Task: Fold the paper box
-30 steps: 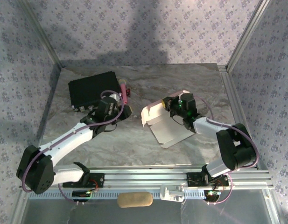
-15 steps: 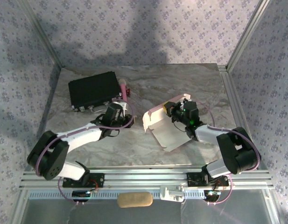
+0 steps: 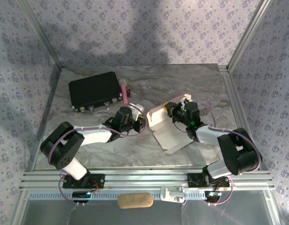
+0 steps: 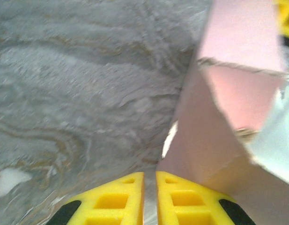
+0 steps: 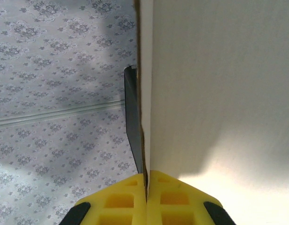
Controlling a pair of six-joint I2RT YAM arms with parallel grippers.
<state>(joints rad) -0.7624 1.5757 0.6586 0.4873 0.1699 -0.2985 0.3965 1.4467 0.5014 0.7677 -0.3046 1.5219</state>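
Mid-fold. Right claw (image 5: pixel 146 180) clamps the paper box (image 3: pixel 171 136) wall; left claw (image 4: pixel 150 177), nearly closed and empty, sits just beside it. Next, probably: push that side upright.

Paper box (image 4: pixel 214 140) wall rising just ahead and right of the left end effector (image 4: pixel 150 174), bare tabletop (image 4: pixel 64 93) open ahead and left, black case (image 3: pixel 94 90) and pink toy microphone well apart on its far side.

Black case (image 3: pixel 94 91), pink toy microphone beside it
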